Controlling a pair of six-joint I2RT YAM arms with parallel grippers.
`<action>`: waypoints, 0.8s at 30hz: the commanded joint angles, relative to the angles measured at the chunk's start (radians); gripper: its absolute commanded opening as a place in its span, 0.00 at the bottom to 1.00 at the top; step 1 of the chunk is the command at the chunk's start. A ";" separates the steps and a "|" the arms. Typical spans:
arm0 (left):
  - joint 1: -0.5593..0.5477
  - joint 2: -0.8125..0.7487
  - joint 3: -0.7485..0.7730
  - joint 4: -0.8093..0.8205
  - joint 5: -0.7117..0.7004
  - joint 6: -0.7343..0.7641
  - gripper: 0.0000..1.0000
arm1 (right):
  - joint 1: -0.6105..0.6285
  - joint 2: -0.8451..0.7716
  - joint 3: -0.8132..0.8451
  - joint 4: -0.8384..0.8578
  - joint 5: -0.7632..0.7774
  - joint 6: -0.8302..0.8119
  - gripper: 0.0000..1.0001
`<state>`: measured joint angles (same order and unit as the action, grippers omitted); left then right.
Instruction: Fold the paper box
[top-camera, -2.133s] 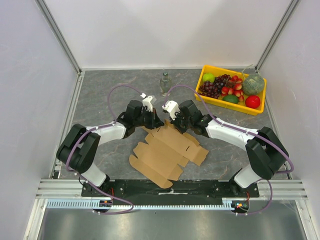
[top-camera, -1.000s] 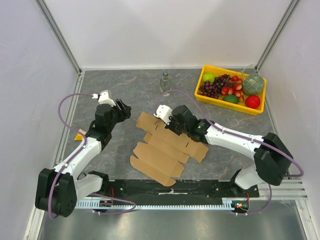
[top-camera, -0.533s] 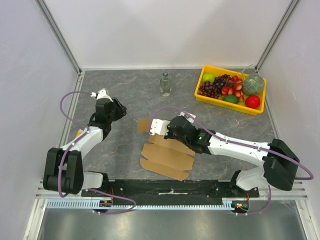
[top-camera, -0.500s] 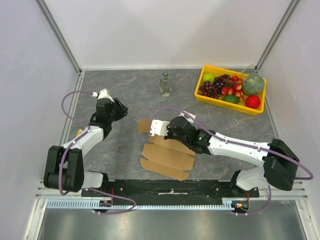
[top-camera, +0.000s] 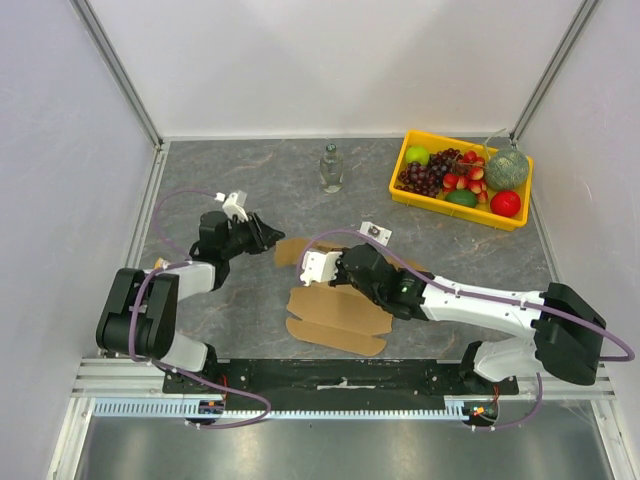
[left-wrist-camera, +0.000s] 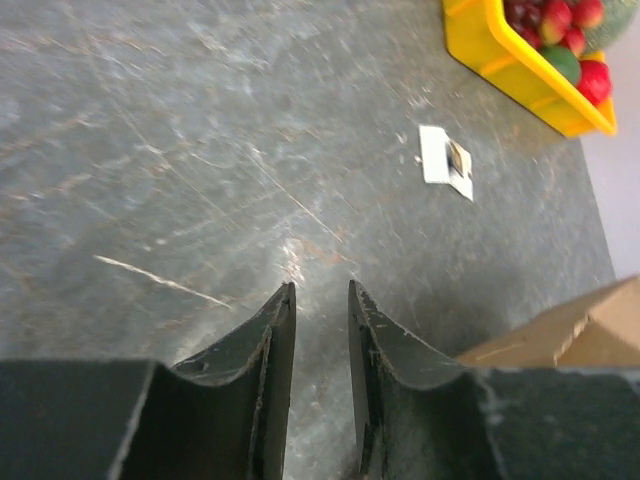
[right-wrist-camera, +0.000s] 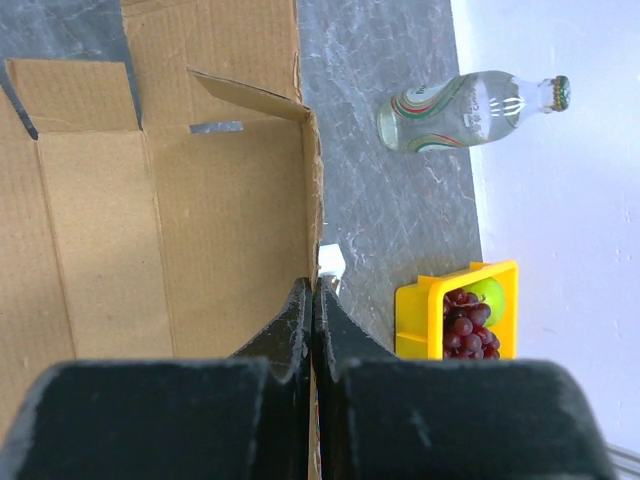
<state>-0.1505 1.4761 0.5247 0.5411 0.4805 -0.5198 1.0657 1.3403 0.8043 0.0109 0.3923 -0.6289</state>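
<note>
Two arms work at a box (top-camera: 340, 318) of brown cardboard, which lies mostly flat on the table (top-camera: 250, 180) at near centre, one flap reaching toward the far left. Right gripper (right-wrist-camera: 311, 290): jaws closed together on an edge of the cardboard, with panels and cut tabs spreading beside it. Left gripper (left-wrist-camera: 320, 292): jaws parted by a narrow slit and holding nothing, low over bare table just left of that flap. A bottle (top-camera: 330, 168) stands at far centre, and a yellow tray (top-camera: 455, 208) of fruit sits at far right.
</note>
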 joint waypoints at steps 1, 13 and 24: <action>-0.026 0.018 -0.072 0.235 0.176 -0.011 0.34 | 0.004 -0.039 -0.030 0.130 0.048 -0.009 0.00; -0.069 0.016 -0.227 0.563 0.260 -0.040 0.34 | 0.004 -0.026 -0.070 0.182 0.043 0.015 0.00; -0.075 0.084 -0.315 0.822 0.273 -0.074 0.35 | 0.016 0.008 -0.085 0.230 0.068 0.015 0.00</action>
<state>-0.2207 1.5219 0.2276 1.1770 0.7189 -0.5537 1.0664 1.3407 0.7269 0.1703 0.4294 -0.6216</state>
